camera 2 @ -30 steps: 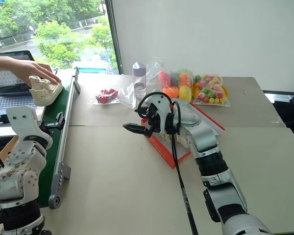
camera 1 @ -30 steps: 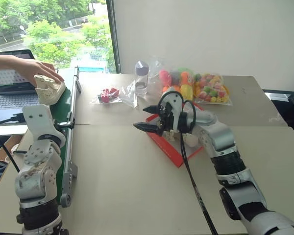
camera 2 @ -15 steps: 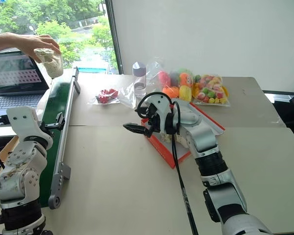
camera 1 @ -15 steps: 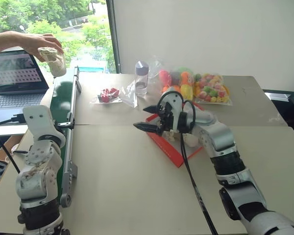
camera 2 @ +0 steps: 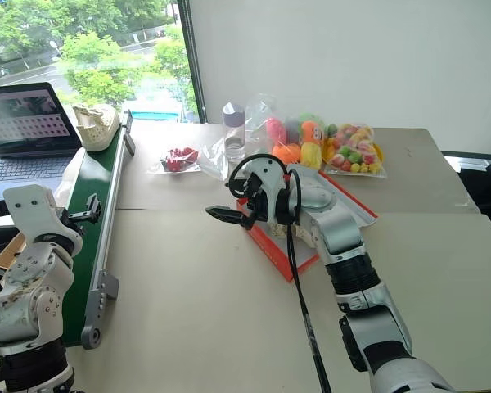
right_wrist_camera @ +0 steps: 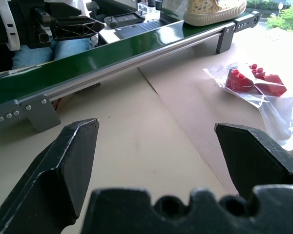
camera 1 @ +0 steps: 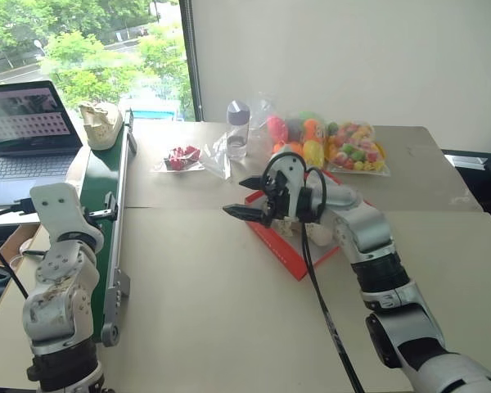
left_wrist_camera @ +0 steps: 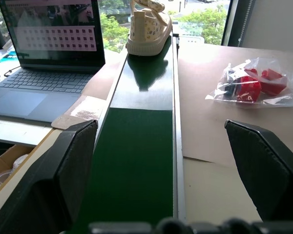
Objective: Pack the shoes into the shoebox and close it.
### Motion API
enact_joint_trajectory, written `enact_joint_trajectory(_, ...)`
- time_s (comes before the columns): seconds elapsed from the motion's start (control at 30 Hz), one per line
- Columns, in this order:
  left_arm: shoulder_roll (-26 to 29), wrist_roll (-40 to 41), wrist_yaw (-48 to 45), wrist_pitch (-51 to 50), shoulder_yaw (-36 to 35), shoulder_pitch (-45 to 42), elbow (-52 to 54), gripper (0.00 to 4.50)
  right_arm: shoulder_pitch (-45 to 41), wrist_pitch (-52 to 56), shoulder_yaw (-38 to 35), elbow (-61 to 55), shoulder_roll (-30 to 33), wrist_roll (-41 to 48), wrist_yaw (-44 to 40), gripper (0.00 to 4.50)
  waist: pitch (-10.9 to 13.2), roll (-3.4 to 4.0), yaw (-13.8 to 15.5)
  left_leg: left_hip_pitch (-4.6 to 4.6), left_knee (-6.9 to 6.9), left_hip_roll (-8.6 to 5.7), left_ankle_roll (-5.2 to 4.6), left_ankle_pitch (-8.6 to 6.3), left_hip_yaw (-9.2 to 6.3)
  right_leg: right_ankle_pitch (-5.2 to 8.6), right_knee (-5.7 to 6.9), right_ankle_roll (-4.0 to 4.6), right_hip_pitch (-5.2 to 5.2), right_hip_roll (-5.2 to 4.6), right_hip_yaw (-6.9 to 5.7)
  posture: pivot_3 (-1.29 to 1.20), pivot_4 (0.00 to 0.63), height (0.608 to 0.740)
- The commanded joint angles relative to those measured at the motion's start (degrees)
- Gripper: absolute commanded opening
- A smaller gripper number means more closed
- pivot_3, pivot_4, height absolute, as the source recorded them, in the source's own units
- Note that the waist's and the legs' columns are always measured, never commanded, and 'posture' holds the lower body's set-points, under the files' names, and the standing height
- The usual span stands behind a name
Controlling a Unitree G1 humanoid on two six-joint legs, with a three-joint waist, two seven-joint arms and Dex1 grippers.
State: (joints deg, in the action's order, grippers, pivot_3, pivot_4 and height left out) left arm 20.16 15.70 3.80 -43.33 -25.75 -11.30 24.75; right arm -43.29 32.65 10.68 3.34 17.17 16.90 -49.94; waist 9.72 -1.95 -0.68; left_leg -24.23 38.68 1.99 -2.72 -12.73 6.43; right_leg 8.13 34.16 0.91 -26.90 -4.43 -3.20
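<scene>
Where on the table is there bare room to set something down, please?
The near tabletop is bare between the green board and the right arm. The far right corner, past the toy bags, is also free. It is crowded around the shoebox, bottle and red-brick bag.

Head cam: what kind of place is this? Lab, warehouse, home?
Most likely a robot test bench in an office or lab, not a warehouse. A small green conveyor belt with one shoe on it runs along a plain table, an open laptop sits beside it, and a window looks onto trees.
</scene>
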Motion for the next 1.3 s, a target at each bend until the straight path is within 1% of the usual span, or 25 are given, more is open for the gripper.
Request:
enact_joint_trajectory(0.03,1.2,-1.5,0.0,2.1,-2.2,1.2,0.4,4.48,-1.3,-0.8,-0.5,-1.5,-0.1,0.4,0.0,4.5,0.0,0.0,-0.1,-0.02,0.0,0.0,0.0,0.0,0.0,0.0,0.0,0.0,-0.03,0.0,0.0,0.0,0.15,0.74)
enact_joint_trajectory(0.23,4.1,-1.8,-2.1,5.3,-5.1,3.4,-3.8,4.48,-1.3,-0.6,-0.2,-1.8,-0.5,0.6,0.2,4.5,0.0,0.0,-0.1,-0.05,0.0,0.02,0.0,0.0,0.03,0.0,0.03,0.0,-0.1,0.02,0.01,0.0,0.15,0.74)
enact_joint_trajectory(0.37,6.3,-0.4,-6.3,9.2,-7.1,3.6,-8.8,4.48,-1.5,0.0,-0.2,-2.1,-0.7,0.9,-0.2,4.5,0.0,0.0,0.0,-0.06,0.0,0.01,0.0,0.0,0.03,0.08,0.02,0.13,-0.1,-0.01,0.0,0.0,0.15,0.74)
enact_joint_trajectory(0.67,9.7,1.6,-15.8,18.7,-8.6,3.6,-19.8,4.48,-2.4,5.5,-1.1,-6.0,0.8,4.6,-2.5,4.5,0.0,0.0,0.0,-0.12,0.0,0.04,0.01,-0.01,0.03,0.08,0.01,0.31,-0.19,-0.08,-0.08,0.0,0.15,0.74)
enact_joint_trajectory(0.97,12.0,1.3,-19.5,22.3,-6.3,2.0,-28.0,4.48,-1.9,6.5,-0.7,-7.7,2.0,4.9,-1.7,4.5,0.0,0.0,0.0,-0.15,0.0,0.04,0.03,-0.02,0.02,0.15,0.0,0.38,-0.2,-0.26,-0.36,0.0,0.15,0.74)
enact_joint_trajectory(1.3,13.0,0.7,-23.3,22.4,-2.3,1.3,-30.5,4.48,-1.6,6.5,-0.8,-8.5,2.8,4.7,-0.5,4.5,0.0,0.0,0.4,-0.14,0.0,0.02,0.05,-0.01,0.01,0.14,0.06,0.39,-0.19,-0.48,-0.62,0.0,0.15,0.74)
